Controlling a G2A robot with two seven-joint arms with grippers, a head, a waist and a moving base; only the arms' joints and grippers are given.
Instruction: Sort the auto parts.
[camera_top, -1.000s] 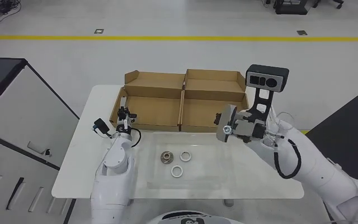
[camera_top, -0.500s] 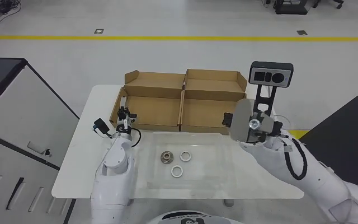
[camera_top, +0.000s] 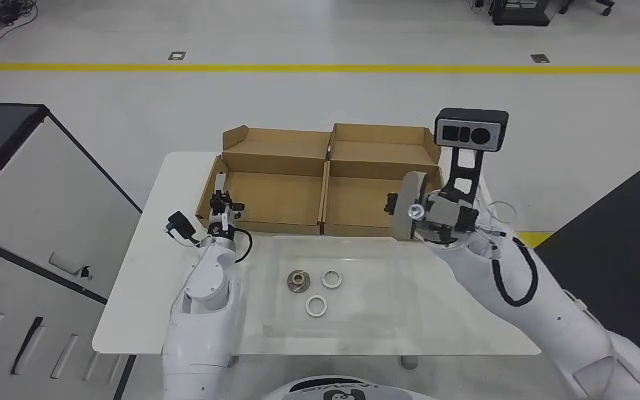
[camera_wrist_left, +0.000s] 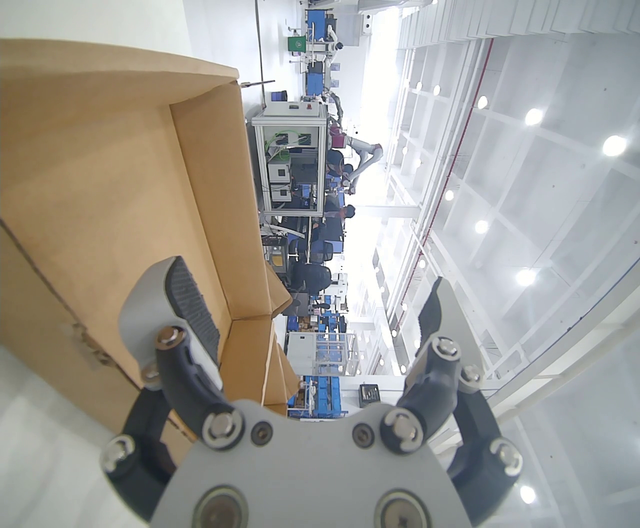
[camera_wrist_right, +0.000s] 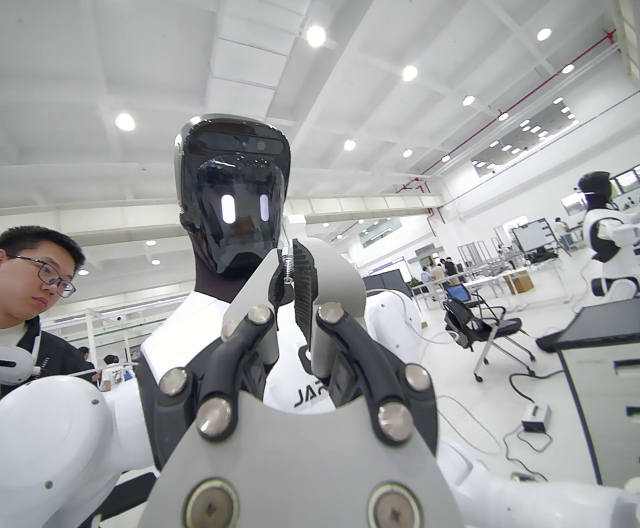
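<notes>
Three loose parts lie on a clear tray (camera_top: 370, 310): a dark metal flanged ring (camera_top: 296, 280) and two white rings (camera_top: 331, 278) (camera_top: 317, 305). My right gripper (camera_top: 391, 208) is held up above the front edge of the right cardboard box (camera_top: 375, 195). In the right wrist view the right gripper (camera_wrist_right: 290, 262) points upward and is shut on a small metal spring-like part (camera_wrist_right: 286, 270). My left gripper (camera_top: 222, 200) stands at the front left corner of the left cardboard box (camera_top: 272, 195). The left gripper (camera_wrist_left: 305, 295) is open with nothing between its fingers, the left cardboard box (camera_wrist_left: 100, 200) beside it.
The two open boxes stand side by side at the back of the white table (camera_top: 150, 300), flaps up. Bare table lies to the left of the tray and along the front edge. A grey cabinet (camera_top: 50, 220) stands left of the table.
The right arm swung right and turned its gripper upward, then came back left toward the right box, still shut on the small part. The left arm and the tray parts have not moved.
</notes>
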